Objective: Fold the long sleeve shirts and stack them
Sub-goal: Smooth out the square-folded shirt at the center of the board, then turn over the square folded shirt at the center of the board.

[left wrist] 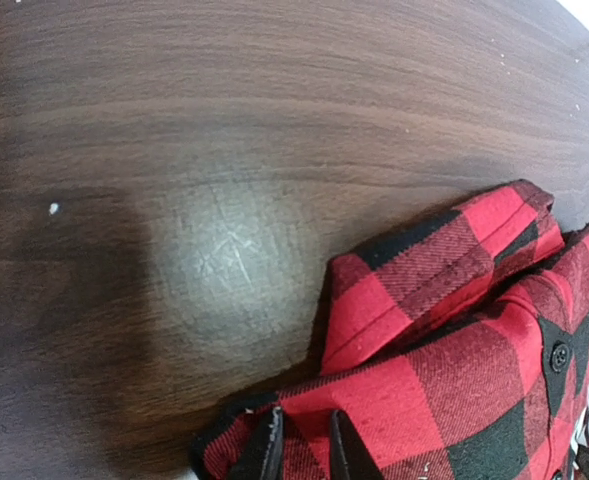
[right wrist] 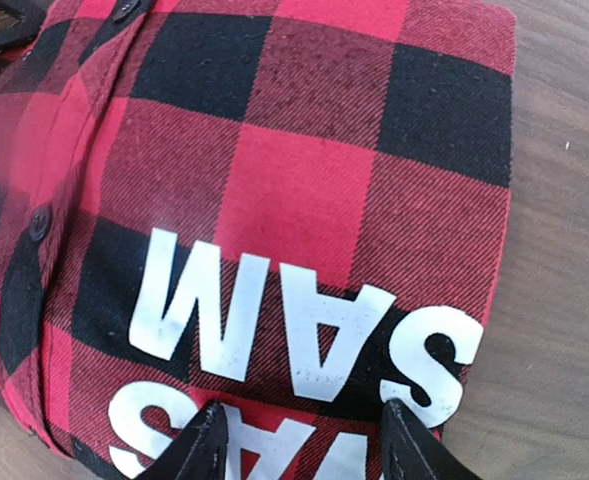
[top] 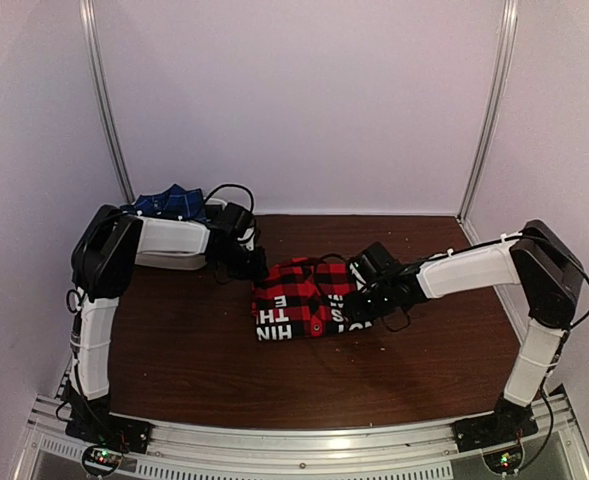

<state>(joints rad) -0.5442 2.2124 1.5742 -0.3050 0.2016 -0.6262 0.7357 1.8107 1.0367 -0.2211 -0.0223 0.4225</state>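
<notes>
Starting with the top camera: seeing the red-and-black shirt (top: 299,300) folded into a compact bundle on the brown table (top: 224,370), sitting right between the left gripper (top: 254,268) and the right gripper (top: 362,290), with both of them at its edges. Also spotting the navy shirt (top: 171,203) bunched up behind the left gripper by the back wall, well apart from the red one. Can't really judge either set of jaws from up there, too dark and small. Moving on to the left wrist cam: looking at the left gripper (left wrist: 304,445) with its fingers nearly pressed together, over the edge of the red-and-black shirt (left wrist: 454,380) but not pinching it. Just ahead and off to the side, noticing a flap (left wrist: 424,280) of the same cloth lying folded over the bundle, plus a black button (left wrist: 559,355) close by, then wood-grain table (left wrist: 224,150) farther out. Last, the right wrist cam: finding the right gripper (right wrist: 304,440) about half open over the red-and-black shirt (right wrist: 304,170), resting on it or just above, can't tell which. Right in front of the tips, reading big white letters (right wrist: 304,330) upside down, with a strip of table (right wrist: 564,250) off to one side.
</notes>
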